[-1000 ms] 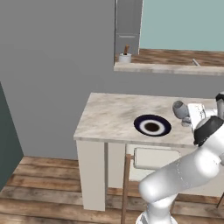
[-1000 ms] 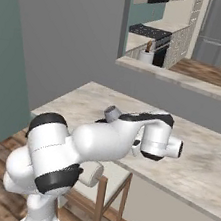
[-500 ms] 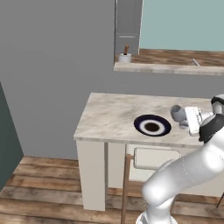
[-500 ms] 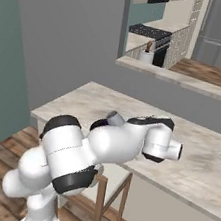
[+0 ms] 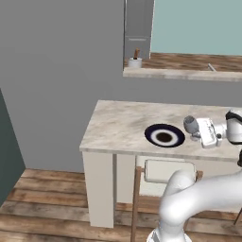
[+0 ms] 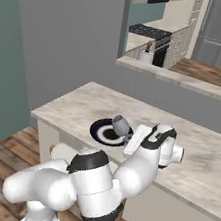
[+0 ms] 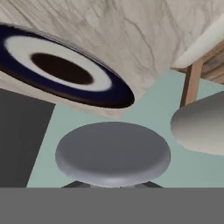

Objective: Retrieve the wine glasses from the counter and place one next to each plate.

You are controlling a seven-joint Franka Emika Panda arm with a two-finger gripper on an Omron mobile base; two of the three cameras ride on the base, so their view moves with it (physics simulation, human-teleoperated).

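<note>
Left base view: beige marbled island top (image 5: 123, 124), plain sides, flat and matte. Round plate (image 5: 164, 136) lying flat on it, navy-black rim, white ring, brown centre. Just right of the plate, a wine glass (image 5: 191, 125), smoky grey rounded bowl, tilted with the bowl up and leaning toward the plate, carried at the gripper (image 5: 197, 133) above the top. Pincer fully closed on the glass's stem. Beneath the overhang, a stool with a pale cushioned backrest (image 5: 169, 170) on a brown wooden frame. On the far ledge, a small white pot (image 5: 135, 62). Compared with a second ago, glass and hand lower and nearer the plate's right edge.

Right base view: same marbled top (image 6: 78, 104), plate (image 6: 103, 131) partly behind the glass (image 6: 120, 126), whose grey translucent bowl overlaps the plate's right rim in this angle, tilted. Gripper (image 6: 128, 135) behind it, white hand with dark joint band. Beyond the pass-through, a counter (image 6: 144, 39) with cream cabinets. Versus the earlier frame, the arm folded lower and the glass, then hard to make out, plainly in sight.

Hand view: glass foot (image 7: 113, 152) close up, a smooth grey disc seen nearly end-on, stem hidden. Plate (image 7: 63, 72) at an oblique tilt above it, glossy rim, on veined stone. Fingertips (image 7: 146, 184) barely showing as dark slivers.
</note>
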